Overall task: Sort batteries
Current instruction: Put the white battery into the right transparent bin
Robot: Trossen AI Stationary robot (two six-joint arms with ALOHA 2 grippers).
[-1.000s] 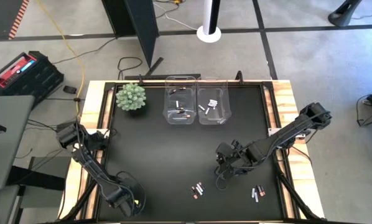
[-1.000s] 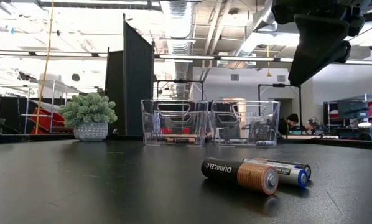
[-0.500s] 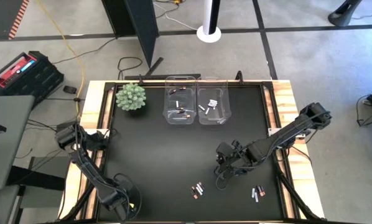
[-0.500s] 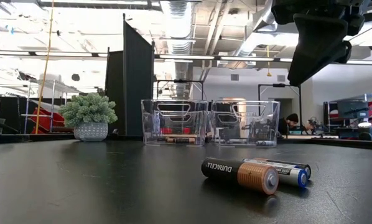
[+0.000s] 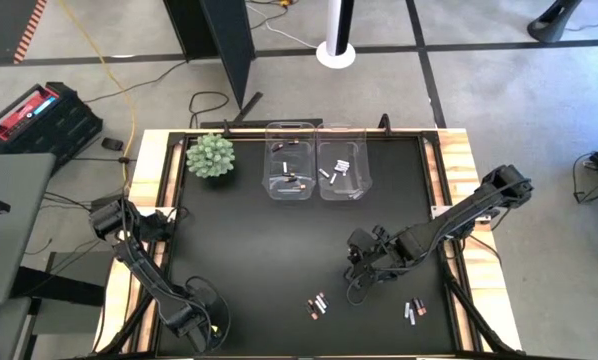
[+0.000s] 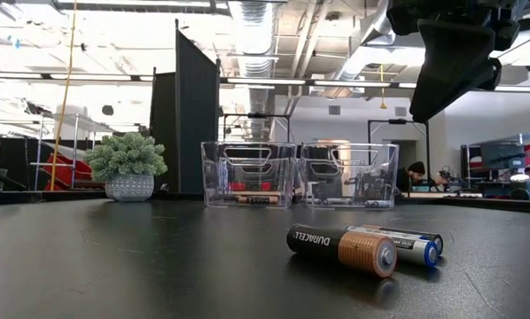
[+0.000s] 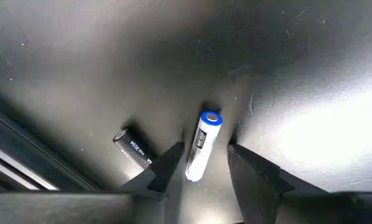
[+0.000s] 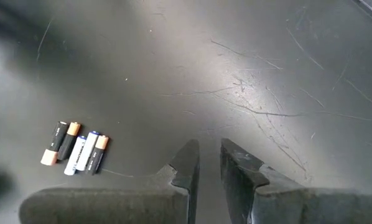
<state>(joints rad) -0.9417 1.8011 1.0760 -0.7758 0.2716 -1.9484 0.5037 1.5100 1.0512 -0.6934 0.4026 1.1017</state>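
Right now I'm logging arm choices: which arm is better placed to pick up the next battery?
Left. The left gripper is low at the table's near-left corner, open fingers straddling a white battery. The right gripper hangs above bare mat, its nearest group of batteries off to one side.

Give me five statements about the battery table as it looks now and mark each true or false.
1. A white battery with a blue end lies between the left hand's open fingers. True.
2. The right hand grips a battery. False: nothing shows between its fingers, which stand a narrow gap apart above bare mat.
3. Both clear bins at the far edge of the table hold batteries. True.
4. The potted plant stands between the two bins. False: it stands beside the left-hand bin, near the table's far left corner.
5. In the low view, the Duracell battery stands upright. False: it lies on its side next to a blue-tipped one.
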